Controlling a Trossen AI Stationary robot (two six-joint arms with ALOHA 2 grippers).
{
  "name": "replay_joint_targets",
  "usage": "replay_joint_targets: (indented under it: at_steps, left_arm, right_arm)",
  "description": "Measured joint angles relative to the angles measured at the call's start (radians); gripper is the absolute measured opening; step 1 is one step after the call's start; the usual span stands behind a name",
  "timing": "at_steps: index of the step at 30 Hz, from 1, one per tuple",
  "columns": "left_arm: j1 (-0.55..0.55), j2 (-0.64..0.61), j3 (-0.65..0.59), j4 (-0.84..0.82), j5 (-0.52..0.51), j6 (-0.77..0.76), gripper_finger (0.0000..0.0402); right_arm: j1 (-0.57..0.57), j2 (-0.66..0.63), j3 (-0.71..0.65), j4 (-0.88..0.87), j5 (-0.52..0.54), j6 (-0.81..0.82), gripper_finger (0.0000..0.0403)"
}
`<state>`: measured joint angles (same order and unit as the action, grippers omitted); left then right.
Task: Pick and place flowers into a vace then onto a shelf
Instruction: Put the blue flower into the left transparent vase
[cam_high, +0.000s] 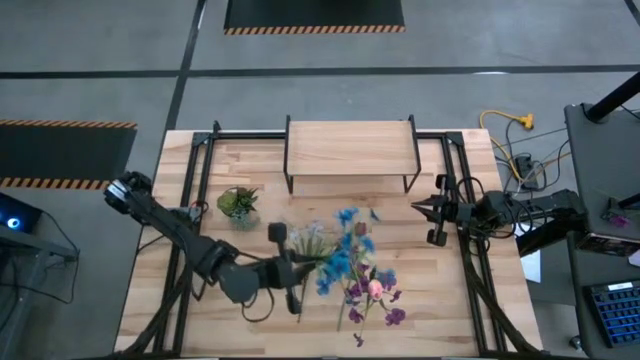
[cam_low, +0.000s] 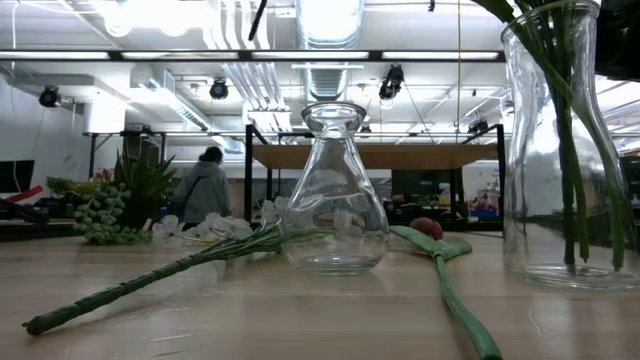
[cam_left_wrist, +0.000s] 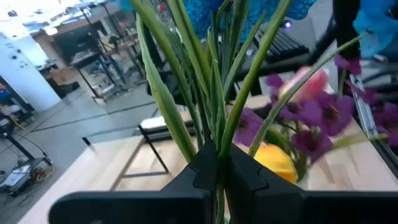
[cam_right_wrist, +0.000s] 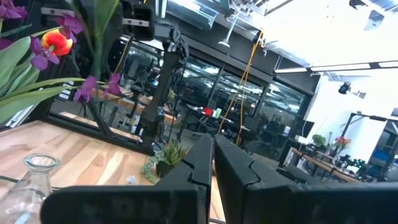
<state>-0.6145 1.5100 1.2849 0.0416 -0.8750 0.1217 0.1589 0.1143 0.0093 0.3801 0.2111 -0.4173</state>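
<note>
Flowers (cam_high: 352, 270) show in the high view as a cluster of blue, purple, pink and pale blooms at the middle of the desk (cam_high: 450, 300), just in front of the shelf (cam_high: 351, 148). The left tool (cam_high: 292, 268) lies at the cluster's left side with its fingers together on green stalks. The right tool (cam_high: 424, 207) waits off to the right of the shelf, fingers together and holding nothing, apart from the blooms. A small potted plant (cam_high: 238, 203) stands to the left of the shelf.

From desk height, an empty clear vase (cam_low: 335, 190) stands at centre, and a taller glass vase (cam_low: 566, 150) at the right holds green stalks. One stem (cam_low: 150, 272) lies flat to the left of the empty vase and another (cam_low: 450, 295) to its right.

The left wrist camera shows green stalks (cam_left_wrist: 211, 93) rising from between the closed fingers (cam_left_wrist: 199, 180), with purple (cam_left_wrist: 323, 118), yellow and pink blooms just beyond.

The right wrist camera shows that tool's fingers (cam_right_wrist: 202, 168) pressed together, purple blooms (cam_right_wrist: 50, 50) well ahead, and a clear vase (cam_right_wrist: 34, 180) on the desk.
</note>
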Motion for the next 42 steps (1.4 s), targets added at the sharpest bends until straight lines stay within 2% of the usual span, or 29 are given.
replay_joint_targets:
  at_steps: [4,8,10,14,20,25,33,42]
  left_arm:
    - [0.015,-0.038,-0.06,0.09,0.04,0.062,0.0]
    - [0.027,-0.061,-0.204,0.396,0.201,0.251,0.0]
    - [0.026,-0.08,-0.293,0.556,0.234,0.3,0.0]
    - [0.026,-0.108,-0.462,0.826,0.249,0.278,0.0]
    - [0.026,-0.104,-0.612,1.036,0.274,0.168,0.0]
    - [0.029,-0.069,-0.639,1.107,0.282,0.165,0.0]
    - [0.054,0.016,-0.565,1.11,0.283,0.169,0.0]
    - [0.065,0.053,-0.564,1.101,0.271,0.03,0.0]
  right_arm:
    - [0.0,0.0,0.0,-0.005,0.0,0.022,0.0009]
    - [0.0,0.0,0.0,-0.006,0.0,0.024,0.0009]
    - [0.0,0.0,0.0,-0.006,0.0,0.025,0.0009]
    - [0.0,0.0,0.0,-0.006,0.0,0.025,0.0009]
    - [0.0,0.0,0.0,-0.006,0.0,0.024,0.0009]
    - [0.0,0.0,0.0,-0.006,0.0,0.022,0.0009]
    - [0.0,0.0,0.0,-0.008,0.0,0.024,0.0009]
    - [0.0,0.0,0.0,-0.01,0.0,0.025,0.0009]
